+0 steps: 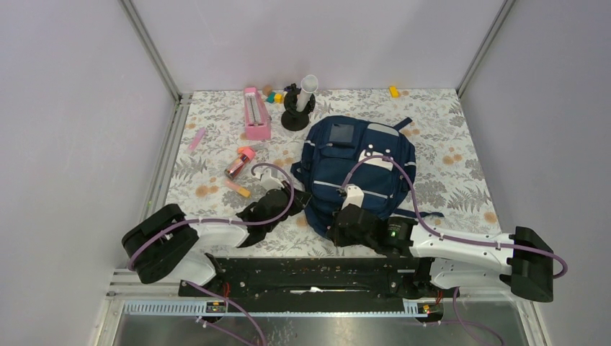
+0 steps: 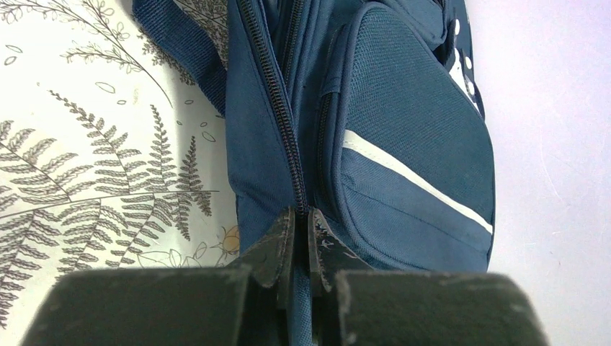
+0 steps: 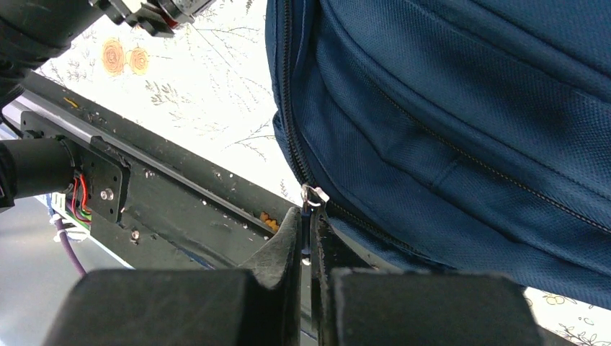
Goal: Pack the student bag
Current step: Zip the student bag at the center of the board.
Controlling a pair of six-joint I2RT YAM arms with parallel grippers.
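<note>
While the left gripper (image 2: 302, 241) pinches the student bag (image 2: 403, 144), the right gripper (image 3: 308, 234) (jaws nearly touching) seemingly clamps its zipper pull (image 3: 312, 193).

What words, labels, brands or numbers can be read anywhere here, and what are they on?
No text can be read in any view.
The bag: its white patches show no legible print from above; close up there is only plain fabric, zips and a stripe.
The tube and pink box: any label is too small to tell.
</note>
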